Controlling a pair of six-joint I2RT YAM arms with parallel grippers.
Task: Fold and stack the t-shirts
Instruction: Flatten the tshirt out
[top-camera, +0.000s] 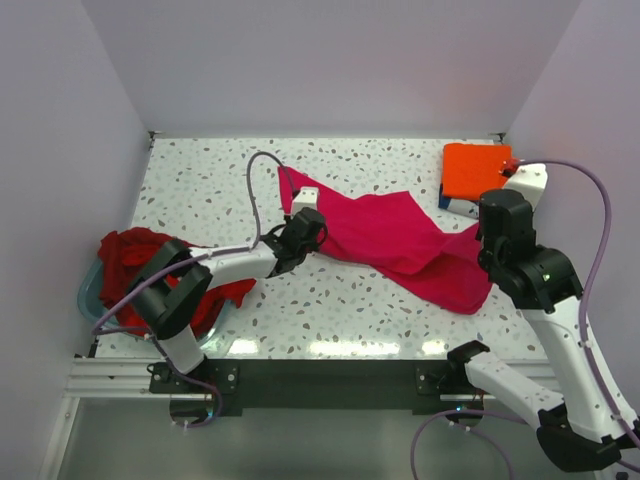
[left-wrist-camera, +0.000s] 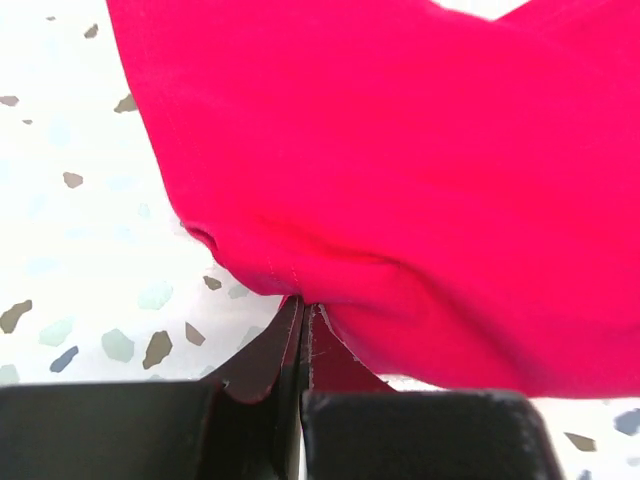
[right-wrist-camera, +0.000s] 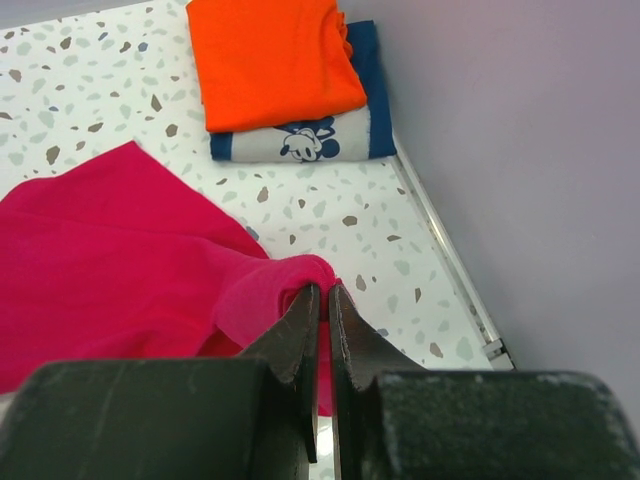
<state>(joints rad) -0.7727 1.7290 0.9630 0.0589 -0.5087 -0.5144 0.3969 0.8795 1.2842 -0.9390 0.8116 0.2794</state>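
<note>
Looks like soft matt knit on the magenta-pink t-shirt (top-camera: 400, 245), stitched hem showing. Same matt cloth on the orange t-shirt (top-camera: 476, 170) and navy t-shirt (right-wrist-camera: 300, 140) at the far right corner of the table (top-camera: 330, 310), flat white print on the navy. Smooth speckled top, kinda glossy along the near edge. Matt black plastic on the right gripper (right-wrist-camera: 324, 295), faintly scuffed.

spread t-shirt (top-camera: 400, 240) across the middle of the table (top-camera: 200, 190), folded t-shirt stack (top-camera: 475, 172) in far right corner, tub (top-camera: 86, 295) of bunched t-shirts (top-camera: 130, 250) at left edge
</note>
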